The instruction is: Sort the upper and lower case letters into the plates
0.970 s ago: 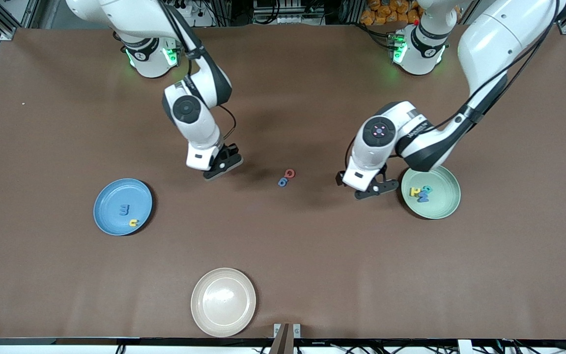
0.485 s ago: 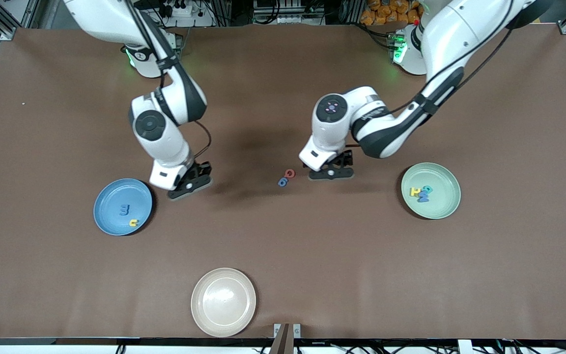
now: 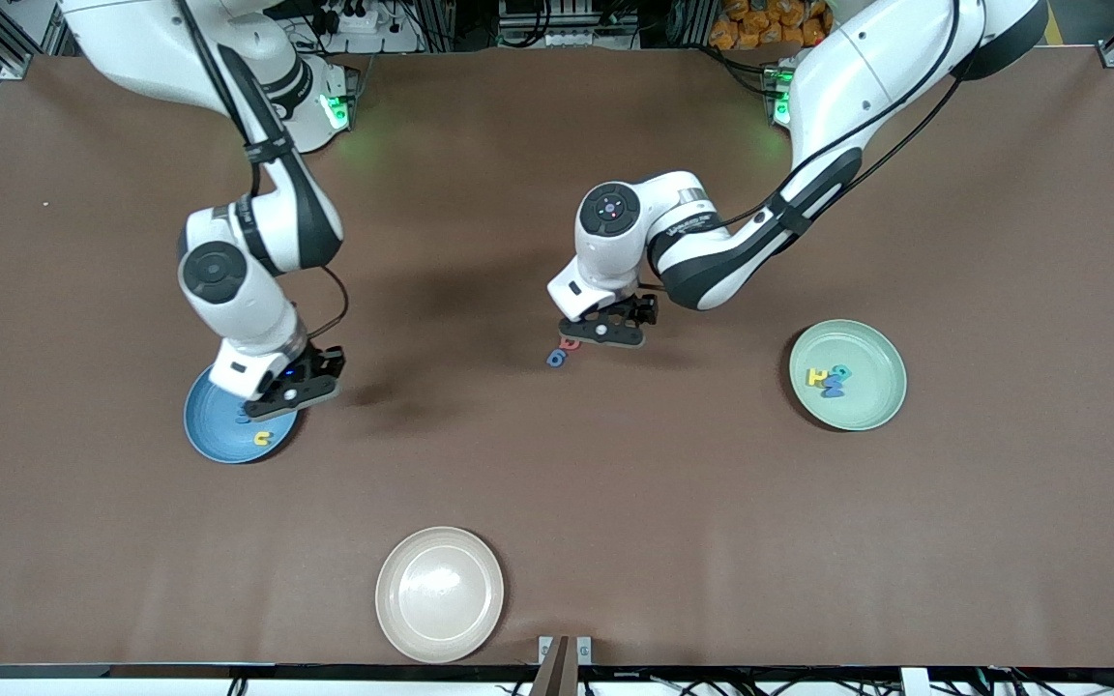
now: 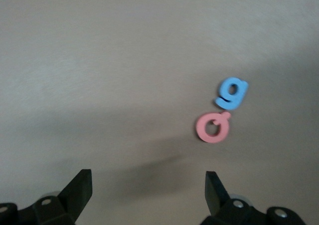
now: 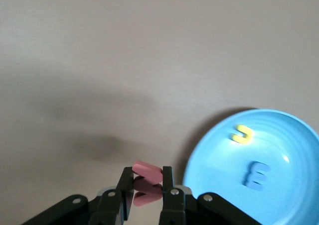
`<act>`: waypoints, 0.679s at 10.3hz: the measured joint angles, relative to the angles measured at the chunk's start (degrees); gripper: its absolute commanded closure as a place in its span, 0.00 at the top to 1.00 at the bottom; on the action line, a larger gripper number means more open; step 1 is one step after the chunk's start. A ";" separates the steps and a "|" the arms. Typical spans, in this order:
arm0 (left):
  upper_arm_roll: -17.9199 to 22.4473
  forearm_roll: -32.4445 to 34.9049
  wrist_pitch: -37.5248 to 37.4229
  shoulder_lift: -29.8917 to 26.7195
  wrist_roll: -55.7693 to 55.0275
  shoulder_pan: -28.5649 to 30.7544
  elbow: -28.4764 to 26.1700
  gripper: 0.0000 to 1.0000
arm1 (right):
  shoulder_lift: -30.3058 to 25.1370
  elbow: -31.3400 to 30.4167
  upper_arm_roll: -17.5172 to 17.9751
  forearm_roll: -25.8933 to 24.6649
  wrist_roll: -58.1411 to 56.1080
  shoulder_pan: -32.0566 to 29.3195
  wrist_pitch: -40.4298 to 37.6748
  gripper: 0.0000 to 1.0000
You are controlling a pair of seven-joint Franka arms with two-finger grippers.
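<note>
My right gripper [image 3: 292, 392] hangs over the rim of the sky blue plate [image 3: 212, 430], shut on a pink foam letter [image 5: 147, 172]. That plate [image 5: 284, 200] holds a yellow letter [image 5: 241, 134] and a dark blue letter [image 5: 255, 175]. My left gripper [image 3: 605, 331] hovers open, nothing between its fingers, over the mid-table, just above a red letter Q [image 4: 213, 127] and a blue g [image 4: 232, 93]. From the front the red letter [image 3: 570, 342] is partly covered and the blue g [image 3: 557, 358] shows. The mint green plate [image 3: 871, 391] holds yellow and blue letters [image 3: 826, 380].
A beige plate [image 3: 439, 594] with nothing in it sits near the table's front edge. The brown table surface [image 3: 673, 503] stretches bare between the plates.
My right arm has carried the pink letter from mid-table to over the blue plate's rim. My left arm has swung from beside the green plate to over the two loose letters.
</note>
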 measured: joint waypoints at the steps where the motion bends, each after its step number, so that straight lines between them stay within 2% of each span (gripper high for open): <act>1: 0.07 0.00 0.19 0.79 3.25 -0.49 0.82 1.00 | 0.00 0.05 -1.41 -0.45 0.00 -0.15 0.00 0.00; 3: 0.23 0.00 0.69 1.69 7.82 -1.44 1.98 1.00 | -0.02 0.22 -4.89 -1.63 -0.01 -0.20 -0.03 0.00; 4: 0.27 0.00 1.31 1.97 10.30 -1.62 2.11 1.00 | -0.02 0.21 -6.34 -1.75 -0.12 -0.47 -0.35 0.34; 5: 0.34 0.00 2.07 2.36 12.18 -1.69 2.15 1.00 | -0.01 0.19 -6.84 -1.77 -0.12 -1.13 -1.25 0.99; 7: 0.80 0.00 4.11 3.21 16.04 -2.09 2.20 1.00 | 0.00 0.16 -7.00 -1.78 -0.12 -2.09 -2.71 1.00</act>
